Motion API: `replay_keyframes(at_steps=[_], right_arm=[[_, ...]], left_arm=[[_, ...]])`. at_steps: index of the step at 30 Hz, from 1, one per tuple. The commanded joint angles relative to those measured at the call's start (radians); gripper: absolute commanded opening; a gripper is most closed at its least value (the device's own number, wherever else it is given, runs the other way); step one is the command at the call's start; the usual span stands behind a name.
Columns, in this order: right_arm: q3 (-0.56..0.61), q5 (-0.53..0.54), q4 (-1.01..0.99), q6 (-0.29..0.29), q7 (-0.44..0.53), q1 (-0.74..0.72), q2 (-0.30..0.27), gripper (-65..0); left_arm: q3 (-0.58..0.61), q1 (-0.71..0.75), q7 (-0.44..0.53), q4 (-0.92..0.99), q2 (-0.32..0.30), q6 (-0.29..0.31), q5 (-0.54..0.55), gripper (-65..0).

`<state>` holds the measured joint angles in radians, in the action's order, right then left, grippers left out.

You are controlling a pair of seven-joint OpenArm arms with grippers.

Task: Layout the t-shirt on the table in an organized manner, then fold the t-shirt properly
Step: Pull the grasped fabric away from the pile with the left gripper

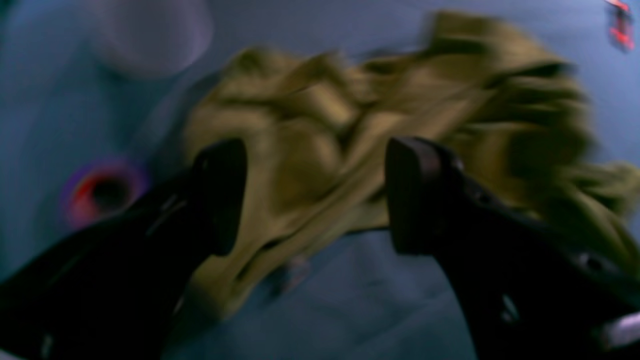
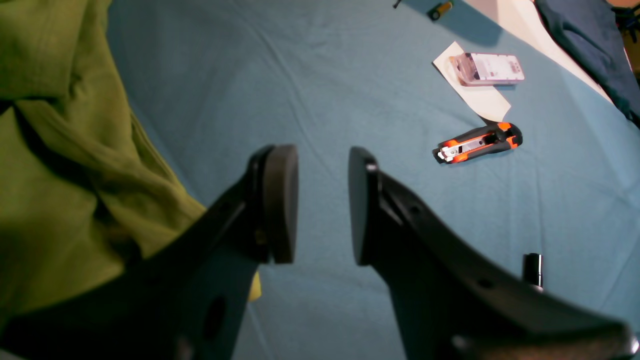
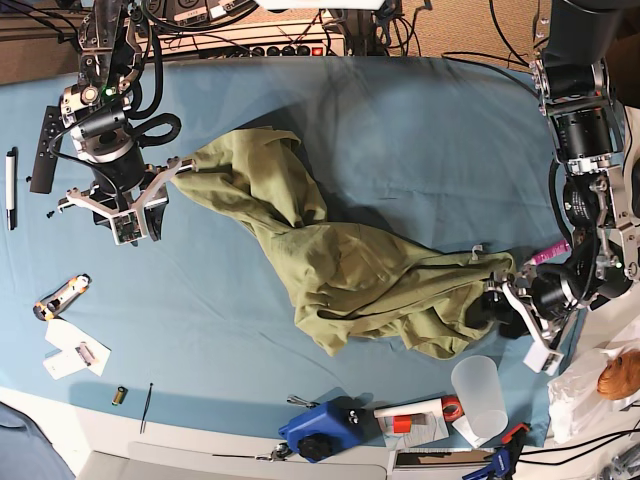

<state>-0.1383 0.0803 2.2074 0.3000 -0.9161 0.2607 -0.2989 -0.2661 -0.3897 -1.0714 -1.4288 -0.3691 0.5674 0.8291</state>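
The whole left wrist view is smeared by motion blur: the t-shirt (image 1: 380, 130) shows only as soft olive folds, and a red ring-shaped thing (image 1: 102, 192) beside it (tape, perhaps) cannot be identified. In the right wrist view the shirt is cut off by the left edge and partly hidden behind the right gripper (image 2: 322, 205). In the base view the left gripper (image 3: 500, 300) sits half buried at the shirt's edge, so contact cannot be judged.

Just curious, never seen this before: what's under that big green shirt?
The t-shirt lies crumpled on the table, whose light blue cloth shows all around it. Whatever may sit beneath the bunched folds is covered and cannot be seen.
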Motion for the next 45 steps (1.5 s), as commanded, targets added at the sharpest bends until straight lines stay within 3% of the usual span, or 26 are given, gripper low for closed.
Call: replay_keyframes(at_steps=[1, 3, 6, 9, 13, 18, 21, 23, 25, 29, 36, 40, 45], right_arm=[[-0.006, 0.002, 0.016, -0.008, 0.026, -0.006, -0.011, -47.1], [-0.006, 0.002, 0.016, -0.008, 0.026, -0.006, -0.011, -47.1], [-0.007, 0.002, 0.016, -0.008, 0.026, -0.006, -0.010, -47.1], [-0.006, 0.002, 0.016, -0.008, 0.026, -0.006, -0.008, -47.0], [-0.007, 0.002, 0.016, -0.008, 0.021, -0.006, -0.009, -47.0], [-0.007, 0.002, 0.016, -0.008, 0.017, -0.006, -0.009, -47.1], [-0.006, 0.002, 0.016, -0.008, 0.017, -0.006, -0.009, -47.1], [-0.006, 0.002, 0.016, -0.008, 0.017, -0.006, -0.009, -47.1], [-0.006, 0.002, 0.016, -0.008, 0.017, -0.006, -0.009, -47.0], [-0.006, 0.002, 0.016, 0.004, -0.020, -0.005, -0.009, -47.1], [-0.007, 0.002, 0.016, 0.022, -0.030, 0.044, -0.009, -47.1], [-0.007, -0.002, 0.016, 0.022, -0.031, 0.055, -0.009, -47.1], [-0.007, -0.002, 0.016, 0.022, -0.030, 0.055, -0.009, -47.1]], left_arm=[[-0.005, -0.034, 0.024, -0.020, 0.002, 0.042, 0.071, -22.1], [0.000, -0.040, 0.025, -0.020, 0.030, 0.128, 0.142, -22.1], [0.076, -0.063, 0.046, -0.020, 0.074, 0.131, 0.120, -22.3], [0.229, -0.094, 0.134, -0.020, 0.095, 0.131, -0.015, -22.3], [0.421, -0.149, 0.344, -0.020, 0.095, 0.131, -0.231, -22.3], [0.624, -0.206, 0.388, -0.020, 0.095, 0.131, -0.414, -22.3], [0.715, -0.208, 0.444, -0.020, 0.098, 0.028, -0.514, -22.3], [0.759, -0.206, 0.449, -0.020, 0.106, -0.005, -0.563, -22.3], [0.790, -0.206, 0.452, -0.019, 0.123, -0.043, -0.603, -22.3], [0.798, -0.208, 0.452, -0.019, 0.173, -0.184, -0.676, -22.3], [0.799, -0.207, 0.451, 0.004, 0.200, -0.137, -0.723, -26.2], [0.799, -0.207, 0.452, 0.035, 0.200, -0.178, -0.737, -33.8], [0.799, -0.206, 0.452, 0.078, 0.200, -0.190, -0.748, -38.3]])
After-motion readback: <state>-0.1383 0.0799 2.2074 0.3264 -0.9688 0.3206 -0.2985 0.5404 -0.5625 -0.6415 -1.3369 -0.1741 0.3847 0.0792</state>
